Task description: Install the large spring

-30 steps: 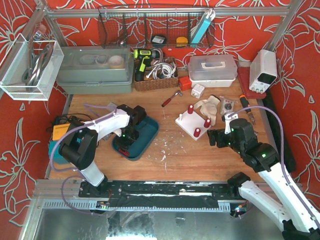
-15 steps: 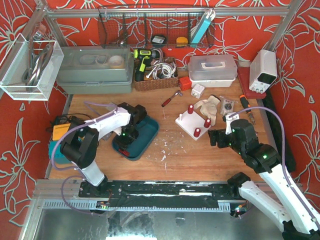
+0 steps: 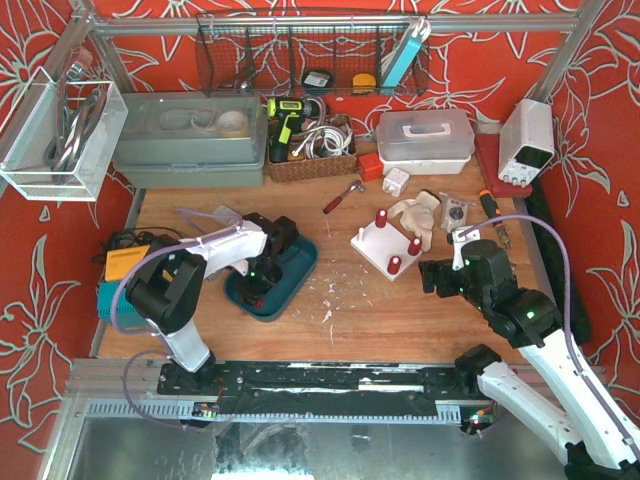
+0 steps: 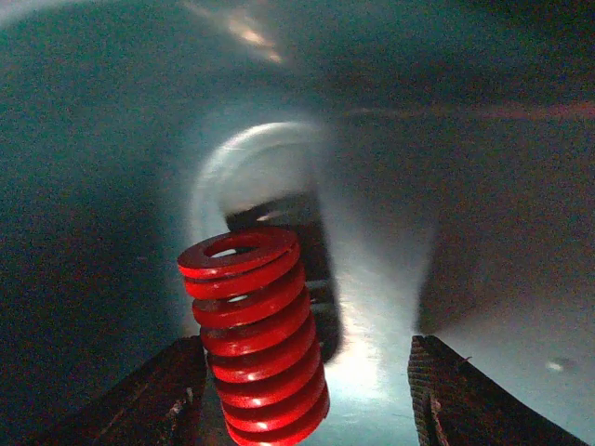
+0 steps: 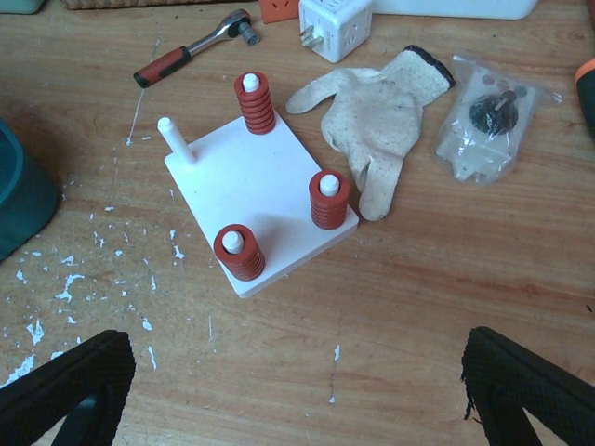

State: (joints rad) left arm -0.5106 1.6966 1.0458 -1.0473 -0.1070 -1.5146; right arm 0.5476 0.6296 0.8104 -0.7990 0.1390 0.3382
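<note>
The wooden table [image 3: 400, 310] carries a teal tray [image 3: 303, 258] on its left half and a white peg board [image 5: 260, 177] right of centre, the two well apart. The left arm reaches down into the tray, and the left gripper [image 4: 311, 400] sits low inside it with its fingers [image 4: 158, 400] spread wide, far wider than the coil between them. It clamps nothing.

On the right side, the right gripper [image 5: 297, 400] hovers above bare wood just near of the peg board, its fingers also spread wide and holding nothing. A pale work glove [image 5: 381, 102] lies just to the right of the board, its fingertips touching the board's edge.

The large red spring [image 4: 253, 339] is in the tray, between the left gripper's fingers and close against the left-hand one in the wrist view; contact there cannot be told. Its long axis runs up and down in that view, the top leaning slightly left, and its open end ring faces up toward the camera.

The board has four white pegs. Three mounted springs [image 5: 239, 251] already sit on the far, right and near corner pegs, each upright. The bare peg [image 5: 177, 139] stands at the left corner
</note>
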